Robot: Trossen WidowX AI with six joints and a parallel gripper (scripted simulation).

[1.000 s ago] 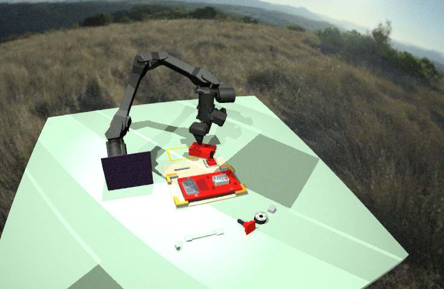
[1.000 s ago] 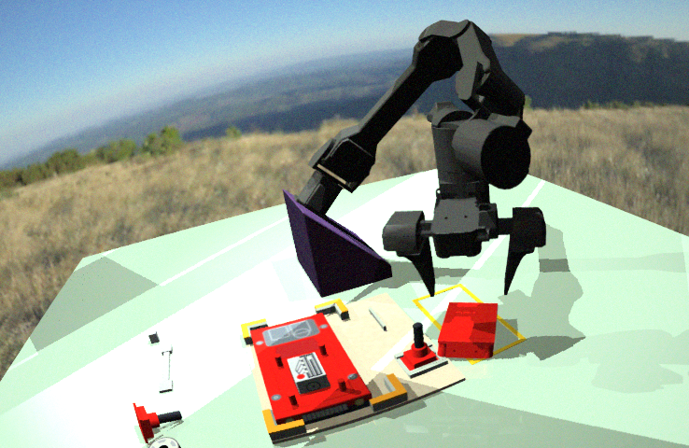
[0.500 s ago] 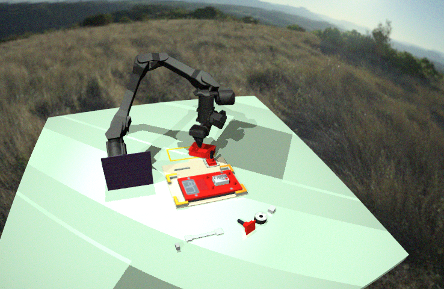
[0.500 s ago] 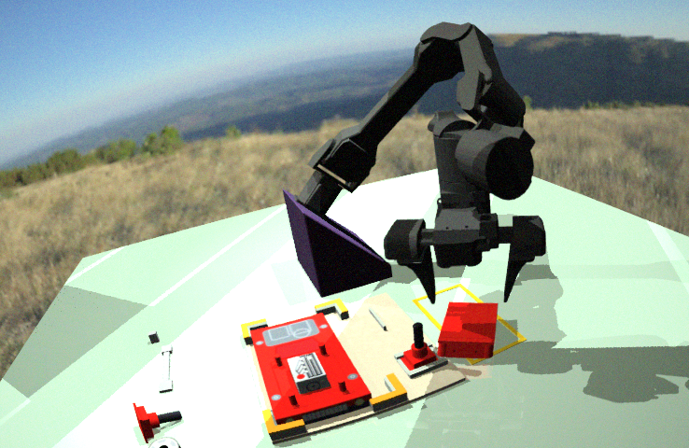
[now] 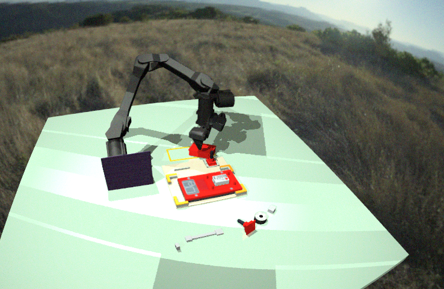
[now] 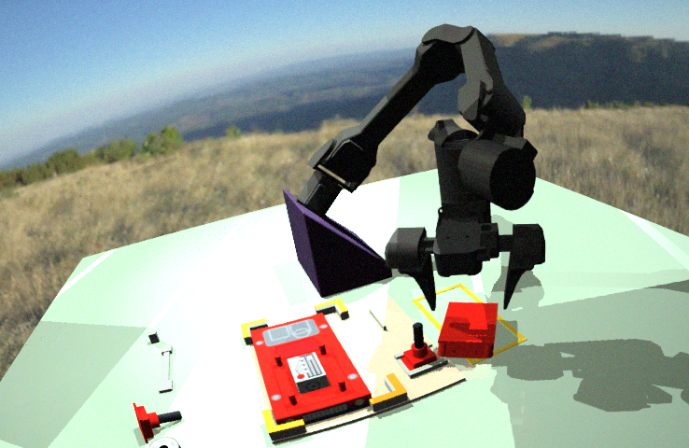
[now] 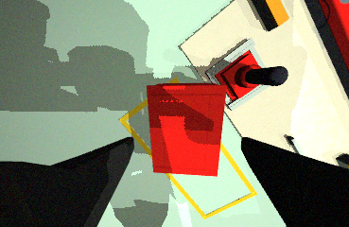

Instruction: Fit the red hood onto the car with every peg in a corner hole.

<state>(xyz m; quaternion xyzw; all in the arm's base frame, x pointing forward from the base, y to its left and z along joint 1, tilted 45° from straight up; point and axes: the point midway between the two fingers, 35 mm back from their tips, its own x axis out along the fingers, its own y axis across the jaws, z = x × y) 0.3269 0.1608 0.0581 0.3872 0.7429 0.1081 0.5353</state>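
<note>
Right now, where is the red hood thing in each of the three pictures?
Top view: the hood sits near the middle, just under the open gripper, beyond the car.
Exterior view: the hood lies right of centre, below the fingertips.
Wrist view: the hood fills the centre, between the two dark fingers.
Shared landmark: the yellow outline on the table, partly under the hood in all three.

- The hood's (image 7: 186, 130) corner holes cannot be seen in any view
- Chassis (image 7: 342, 33) cut off by the wrist view's edge
- Deck pegs too small to tell
</note>
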